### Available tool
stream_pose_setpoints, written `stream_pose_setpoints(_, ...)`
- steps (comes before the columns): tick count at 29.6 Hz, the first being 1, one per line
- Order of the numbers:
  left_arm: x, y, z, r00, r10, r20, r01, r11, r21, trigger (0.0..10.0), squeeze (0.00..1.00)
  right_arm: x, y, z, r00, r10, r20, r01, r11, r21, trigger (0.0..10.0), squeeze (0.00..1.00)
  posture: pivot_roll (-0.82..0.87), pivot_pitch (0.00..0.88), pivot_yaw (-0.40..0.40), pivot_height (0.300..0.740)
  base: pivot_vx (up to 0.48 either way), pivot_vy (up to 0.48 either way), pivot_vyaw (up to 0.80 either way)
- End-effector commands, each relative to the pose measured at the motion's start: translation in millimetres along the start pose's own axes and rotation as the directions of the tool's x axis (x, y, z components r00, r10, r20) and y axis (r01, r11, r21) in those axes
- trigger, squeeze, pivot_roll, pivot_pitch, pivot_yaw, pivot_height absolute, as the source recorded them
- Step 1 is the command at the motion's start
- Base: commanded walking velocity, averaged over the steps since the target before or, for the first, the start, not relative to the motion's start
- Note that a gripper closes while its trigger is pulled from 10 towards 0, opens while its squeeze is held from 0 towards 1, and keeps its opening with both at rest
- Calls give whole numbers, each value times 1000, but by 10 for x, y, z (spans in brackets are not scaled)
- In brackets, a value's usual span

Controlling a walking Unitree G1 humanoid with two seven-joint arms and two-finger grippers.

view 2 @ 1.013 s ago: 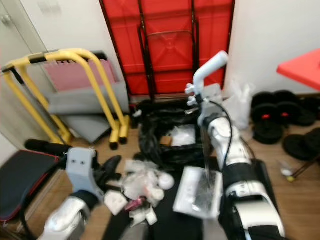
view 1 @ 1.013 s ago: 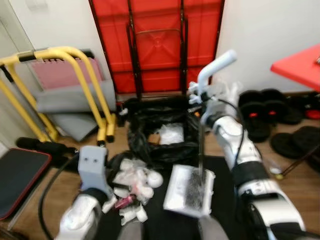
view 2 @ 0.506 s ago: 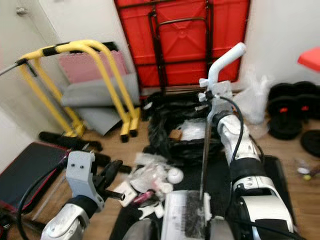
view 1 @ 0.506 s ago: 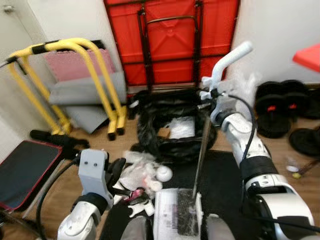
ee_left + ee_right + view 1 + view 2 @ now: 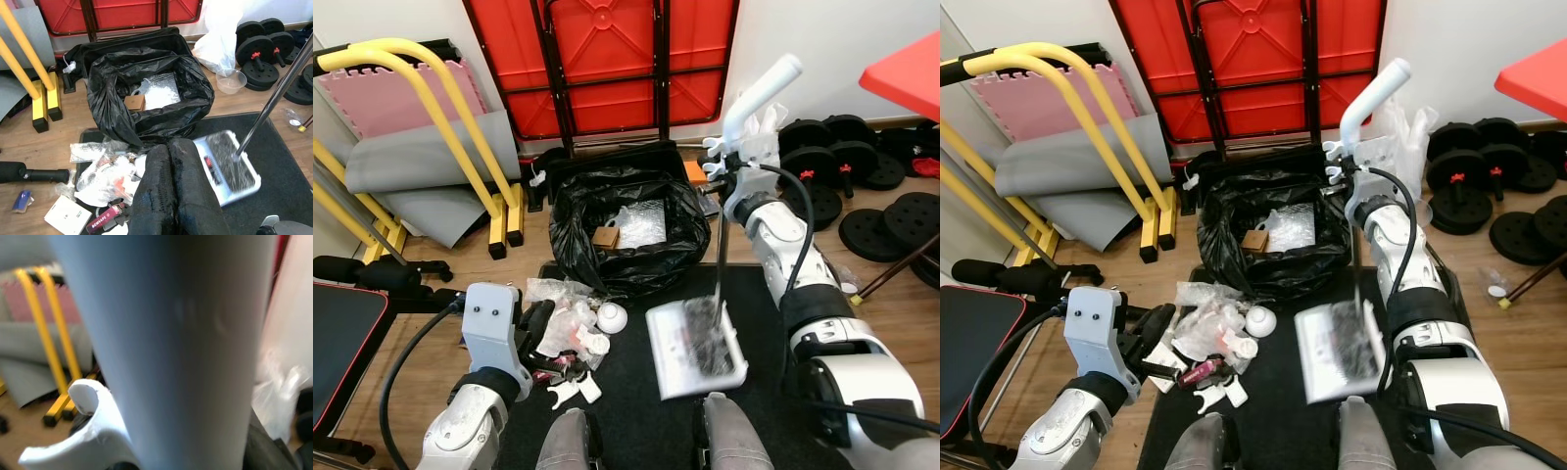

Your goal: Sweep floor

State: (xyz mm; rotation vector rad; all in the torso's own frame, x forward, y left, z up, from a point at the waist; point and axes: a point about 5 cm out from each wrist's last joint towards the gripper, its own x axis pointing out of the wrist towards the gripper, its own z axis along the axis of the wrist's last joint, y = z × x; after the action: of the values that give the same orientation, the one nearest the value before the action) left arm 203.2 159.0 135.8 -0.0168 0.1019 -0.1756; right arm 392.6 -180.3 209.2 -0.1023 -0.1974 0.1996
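Right tool [image 5: 736, 168] clamped on the dustpan handle [image 5: 759, 91], pan [image 5: 695, 345] lying right of the litter pile [image 5: 570, 335]; left tool [image 5: 171, 191], fingers together and empty, sits nearer it.

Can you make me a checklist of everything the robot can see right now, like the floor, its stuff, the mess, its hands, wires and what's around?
Surface: wooden floor with a black mat.
Job's things: long-handled dustpan, tray over the mat; black bin bag, open, with a small cardboard box inside.
Clutter: pile of plastic wrappers and a white ball beside the bag.
Grippers: right gripper shut on the dustpan handle; left gripper shut, near the wrappers.
Cables: black cable along the left arm.
Surroundings: red folded table, yellow frame, black weights.
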Motion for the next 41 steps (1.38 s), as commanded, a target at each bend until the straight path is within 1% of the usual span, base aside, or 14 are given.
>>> stream_pose_setpoints(1, -31, -3, -4, 1000, -18, -12, 18, 1000, 5, 10000, 0, 54, 6, 177, 996, 0, 86, 0, 1000, 4, 10000, 0, 18, 121, 67, 655, 0, 0, 0)
stream_pose_setpoints(5, -30, -4, -3, 1000, -19, -12, 19, 1000, 4, 10000, 0, 44, -46, 176, 996, -16, 83, 16, 1000, 0, 10000, 0, 16, 123, 68, 655, 0, 0, 0)
stream_pose_setpoints(11, -30, -4, -2, 1000, -20, -12, 20, 1000, 4, 10000, 0, 36, -64, 153, 997, -24, 75, 24, 1000, -2, 10000, 0, 19, 123, 68, 655, 0, 0, 0)
stream_pose_setpoints(14, -37, -4, 2, 1000, -19, -13, 19, 1000, 3, 10000, 0, 13, -101, 100, 997, -47, 56, 47, 999, -8, 10000, 0, 22, 131, 72, 655, 0, 0, 0)
stream_pose_setpoints(19, -52, -1, 9, 1000, -21, -15, 21, 1000, 2, 10000, 0, -8, -153, 77, 996, -79, 50, 80, 997, -8, 10000, 0, 28, 139, 78, 655, 0, 0, 0)
stream_pose_setpoints(25, -68, 2, 19, 1000, -24, -19, 24, 1000, 5, 10000, 0, -19, -141, 45, 994, -92, 54, 91, 996, 14, 10000, 0, 39, 152, 85, 655, 0, 0, 0)
stream_pose_setpoints(40, -100, 7, 27, 999, -30, -28, 31, 999, 11, 10000, 0, -28, -132, 31, 993, -101, 56, 100, 995, 20, 10000, 0, 48, 164, 96, 655, 0, 0, 0)
stream_pose_setpoints(41, -103, 7, 29, 999, -32, -30, 32, 999, 12, 10000, 0, -37, -134, 9, 994, -101, 49, 100, 995, 23, 10000, 702, 50, 165, 97, 655, 0, 0, 0)
